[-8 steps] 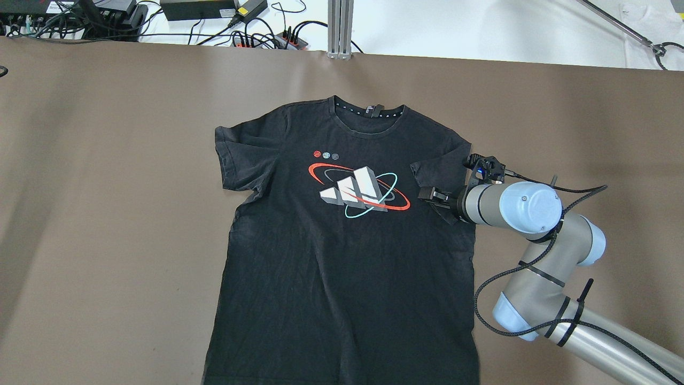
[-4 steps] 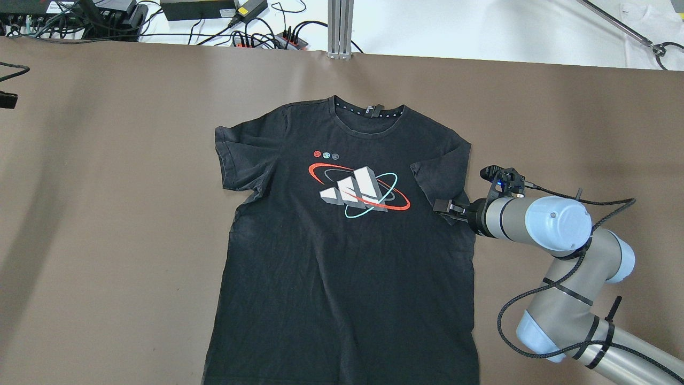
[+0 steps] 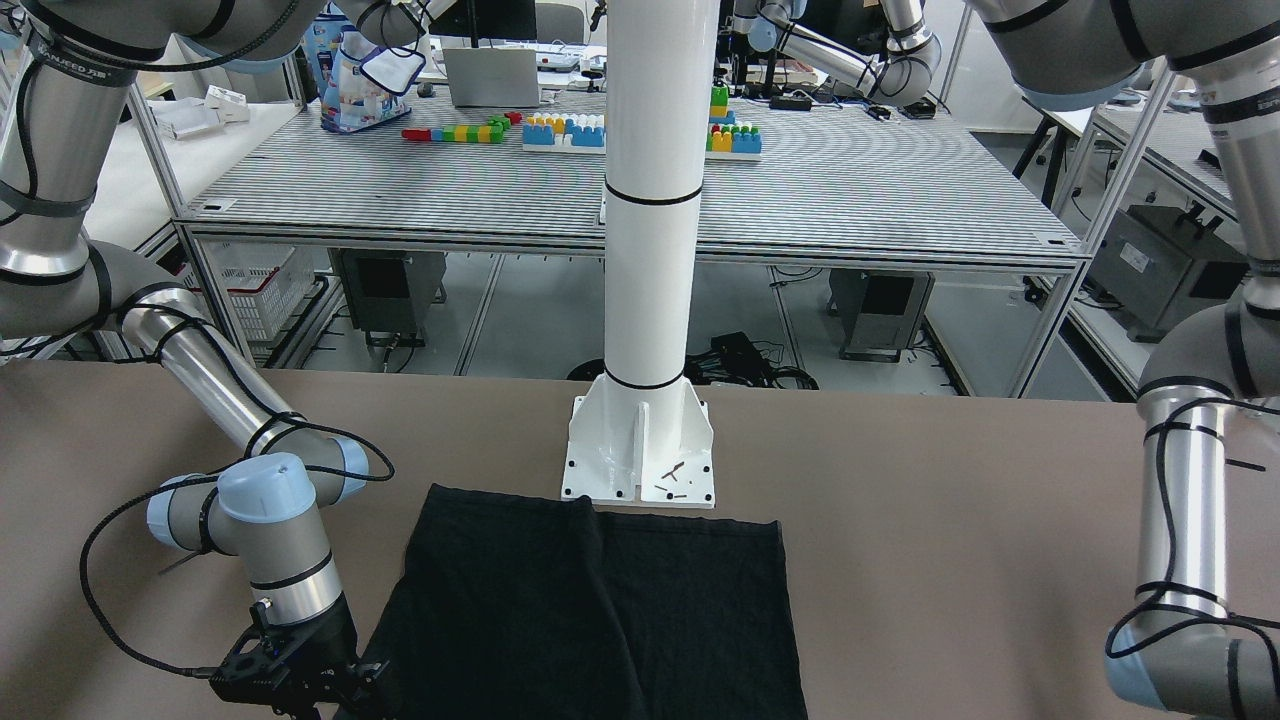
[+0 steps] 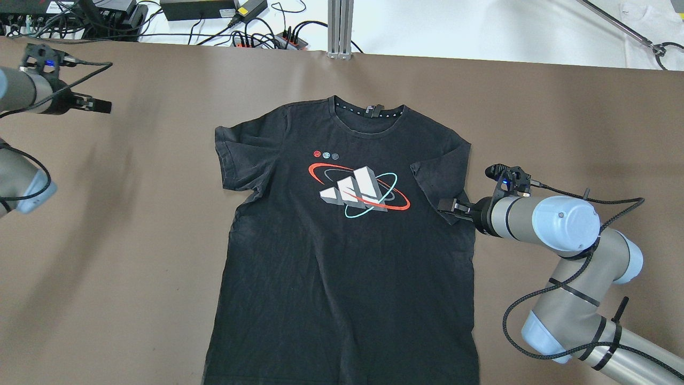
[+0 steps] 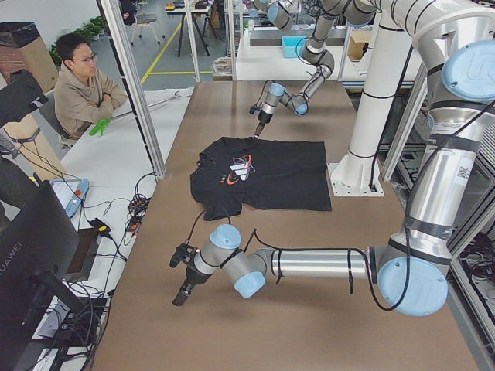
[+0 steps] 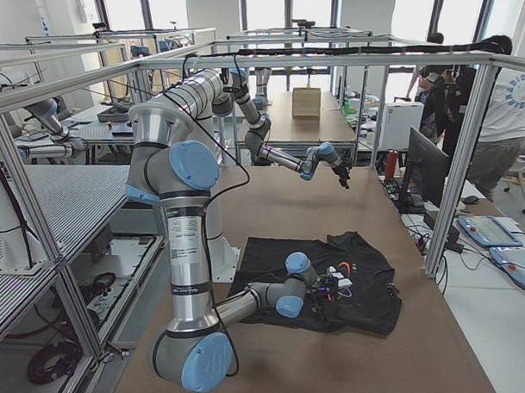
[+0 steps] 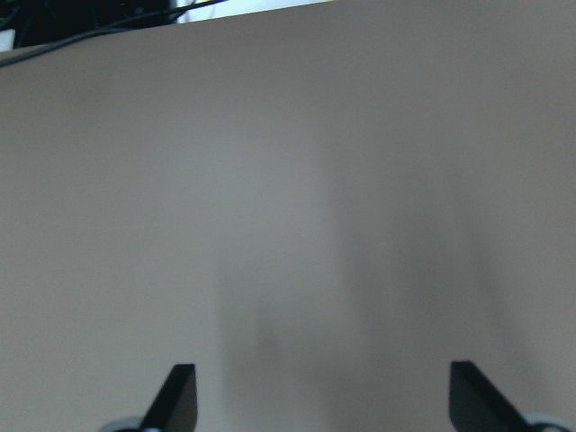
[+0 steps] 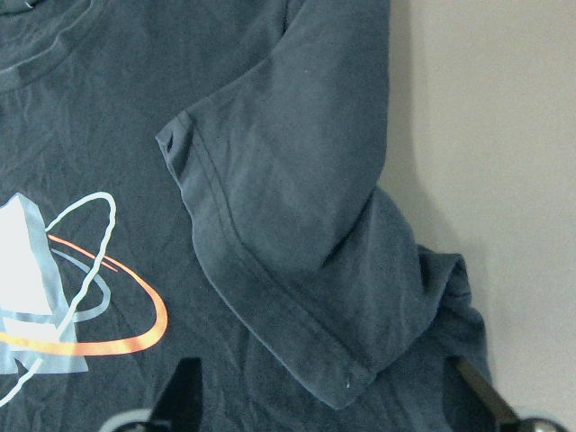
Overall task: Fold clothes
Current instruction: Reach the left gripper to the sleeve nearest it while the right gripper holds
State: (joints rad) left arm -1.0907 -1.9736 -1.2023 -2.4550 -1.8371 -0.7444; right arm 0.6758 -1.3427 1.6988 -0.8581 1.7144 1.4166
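The clothes are one black T-shirt [image 4: 342, 267] with a white, red and teal chest print, lying flat and face up on the brown table, collar toward the far edge. Its sleeve [image 4: 438, 171] on my right side is folded inward over the chest, shown close up in the right wrist view [image 8: 297, 198]. My right gripper [image 4: 446, 206] hovers open at that sleeve's lower corner, fingers [image 8: 184, 391] wide apart and holding nothing. My left gripper [image 4: 101, 106] is open over bare table at the far left, well away from the shirt, fingertips [image 7: 180, 396] spread.
The white pillar [image 3: 650, 250] stands on its base plate just behind the shirt's hem. Cables and power bricks [image 4: 256, 32] lie beyond the table's far edge by an aluminium post [image 4: 340, 27]. A person [image 5: 81, 81] sits past that edge.
My right gripper has drawn back slightly to the right, still at the folded sleeve. My left arm has come into the overhead view at the far left.
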